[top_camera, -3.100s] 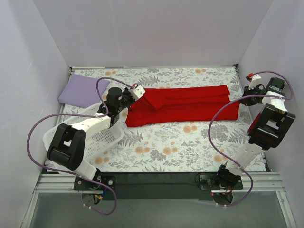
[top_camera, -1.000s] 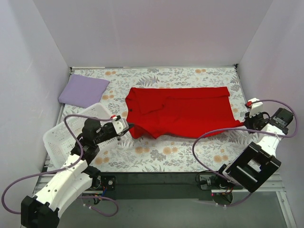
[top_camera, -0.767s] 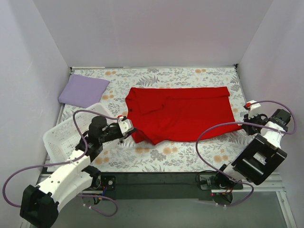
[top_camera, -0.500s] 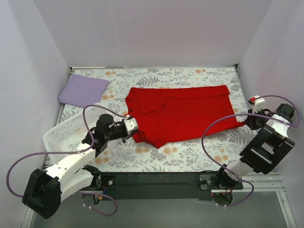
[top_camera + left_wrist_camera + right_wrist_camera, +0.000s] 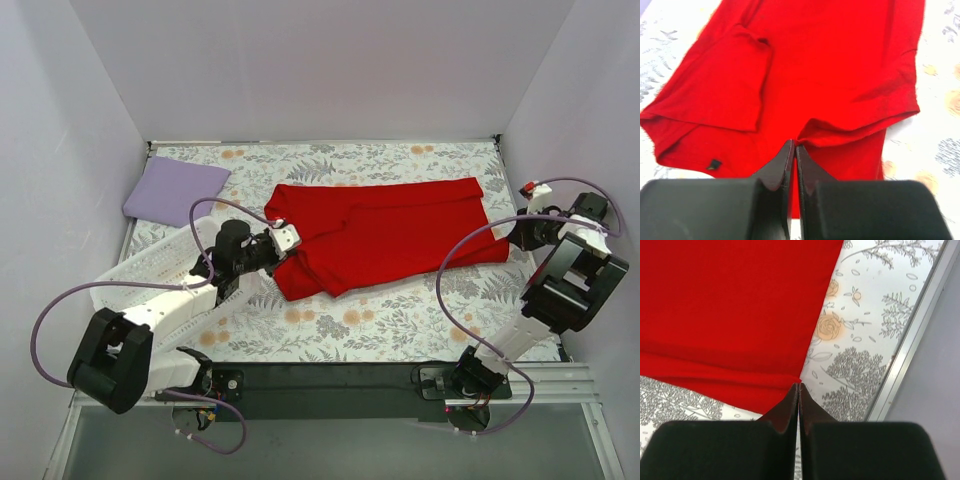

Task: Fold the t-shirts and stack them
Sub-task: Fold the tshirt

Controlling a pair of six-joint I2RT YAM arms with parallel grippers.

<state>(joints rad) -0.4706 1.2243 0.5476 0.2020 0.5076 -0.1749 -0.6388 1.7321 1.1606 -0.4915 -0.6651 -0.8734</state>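
Top view, L to R: lavender t-shirt [image 5: 175, 190] folded in upper-left corner of tablecloth [image 5: 400, 310], same spot as 1 s ago. White basket [image 5: 135, 285] at lower left w/ left arm stretched over it. 1 s ago that arm was bent low by the basket.

Left gripper [image 5: 794, 146]: fingers pressed together, tips right at a raised fold on the near edge of the red t-shirt [image 5: 385, 235], pinching it as far as wrist view shows. Since 1 s ago it has moved up and rightwards, from just off the shirt's lower-left corner to over its left part. That corner has been pulled inward, so the shirt's near-left edge now sits higher in frame and bunches in a rounded lump. Left wrist view also shows a sleeve [image 5: 735, 75] folded flat at upper left and a small dark tag [image 5: 714, 164] near the lower-left hem.

Red t-shirt lies spread across mid-table, L–R, well apart from the lavender one.

Right gripper [image 5: 798, 386]: fingers closed tight, tips at the shirt's near-right hem, nipping the cloth edge. It's by the right table rim, a bit higher in frame vs 1 s ago, and the shirt's lower-right corner came up w/ it
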